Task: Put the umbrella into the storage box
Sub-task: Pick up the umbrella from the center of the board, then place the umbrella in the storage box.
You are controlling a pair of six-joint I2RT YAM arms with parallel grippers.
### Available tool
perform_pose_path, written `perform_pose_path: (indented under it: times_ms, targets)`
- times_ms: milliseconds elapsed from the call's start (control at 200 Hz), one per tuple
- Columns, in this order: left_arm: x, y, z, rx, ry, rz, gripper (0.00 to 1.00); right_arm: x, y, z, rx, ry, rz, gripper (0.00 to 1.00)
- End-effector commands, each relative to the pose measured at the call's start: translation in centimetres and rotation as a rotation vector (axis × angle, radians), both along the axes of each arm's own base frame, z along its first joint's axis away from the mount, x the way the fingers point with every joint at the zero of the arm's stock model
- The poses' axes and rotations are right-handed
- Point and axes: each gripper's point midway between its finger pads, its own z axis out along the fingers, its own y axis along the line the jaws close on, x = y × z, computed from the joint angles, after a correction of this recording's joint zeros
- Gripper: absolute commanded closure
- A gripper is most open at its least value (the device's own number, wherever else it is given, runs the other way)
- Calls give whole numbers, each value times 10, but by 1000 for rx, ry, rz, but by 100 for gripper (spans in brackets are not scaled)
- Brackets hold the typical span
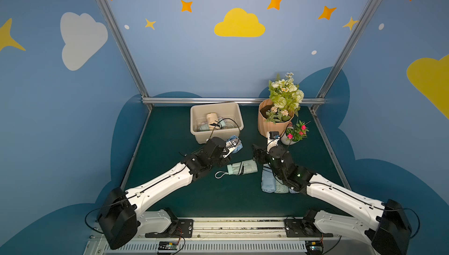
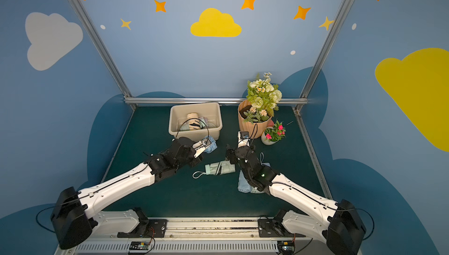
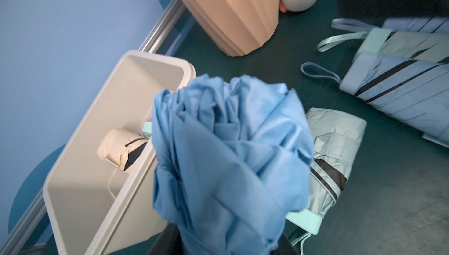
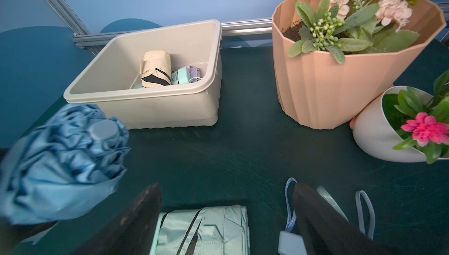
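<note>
The left tool [image 1: 230, 147] was pinching the blue umbrella [image 1: 236, 143], and the crumpled cloth end stuck out in front. The umbrella hung just beside the near corner of the storage box [image 1: 214, 105], not over the inside yet. The right tool [image 4: 227, 188] was spread wide and held nothing. It sat well above one end of a mint umbrella [image 1: 243, 167] lying on the worktop [image 1: 170, 193].

A few things could go wrong from here. If the left tool let go too soon, the blue umbrella would probably drop on the worktop or land across the rim and tip out. If it moved in too low, the puffy cloth could bump the rim and push the light box away. The cloth looked loose, so it might catch on the edge or slip in the grip. A cream umbrella [image 1: 212, 119] and some others already lay in the box, so the new one might sit high on top of them.
</note>
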Motion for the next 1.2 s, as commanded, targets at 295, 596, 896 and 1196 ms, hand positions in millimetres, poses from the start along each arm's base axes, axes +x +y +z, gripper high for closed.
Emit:
perform_pose_path:
  times_ms: [295, 596, 896, 1196]
  targets:
    - [5, 43, 103, -72, -189, -174, 97, 6, 4, 16, 44, -28, 3, 10]
    - [63, 81, 145, -2, -349, -78, 97, 4, 1, 15, 66, -21, -11, 10]
    - [120, 66, 122, 176, -339, -158, 97, 6, 2, 13, 70, -29, -8, 10]
    - [168, 49, 80, 282, -266, -227, 97, 0, -11, 14, 75, -36, -30, 9]
